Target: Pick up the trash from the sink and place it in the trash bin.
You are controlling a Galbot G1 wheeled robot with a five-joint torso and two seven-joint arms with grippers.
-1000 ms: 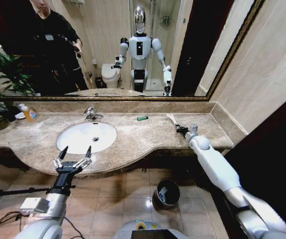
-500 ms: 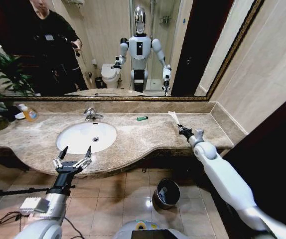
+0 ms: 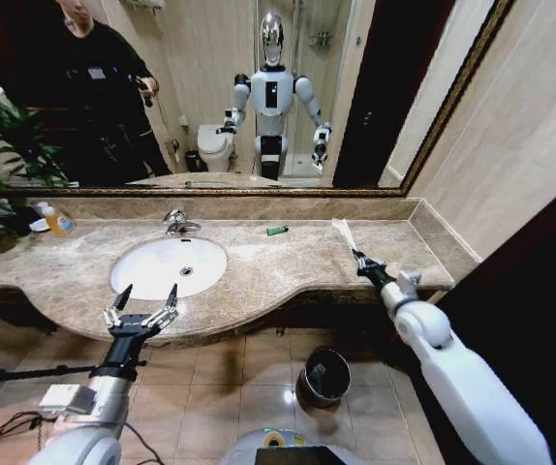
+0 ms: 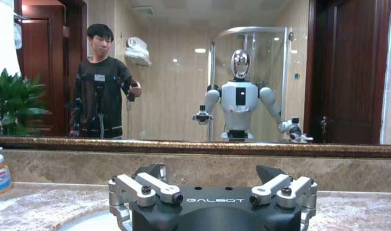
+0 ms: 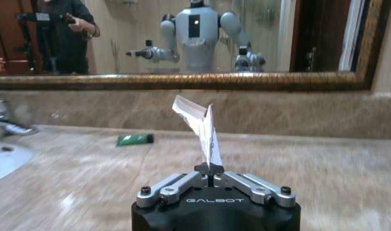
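Pinching a flat white packet [image 5: 201,126] — creased, upright — right tool [image 5: 212,169].

A wide mirror [image 3: 210,97] in a dark gilt frame runs along the back wall above a beige-brown marble surface [image 3: 278,266] with a low marble backsplash [image 3: 259,207]. Pale beige stone tiles [image 3: 520,126] cover the right-hand wall, and beside them stands a dark wooden panel [image 3: 540,291]. The floor [image 3: 230,387] is laid with glossy tan tiles that catch a bright spot of ceiling light. A leafy green plant [image 3: 2,155] stands at the left end. Reflected in the mirror are a white toilet [image 3: 215,147], a curved glass shower enclosure [image 4: 260,82] and a dark wooden door [image 4: 346,72].
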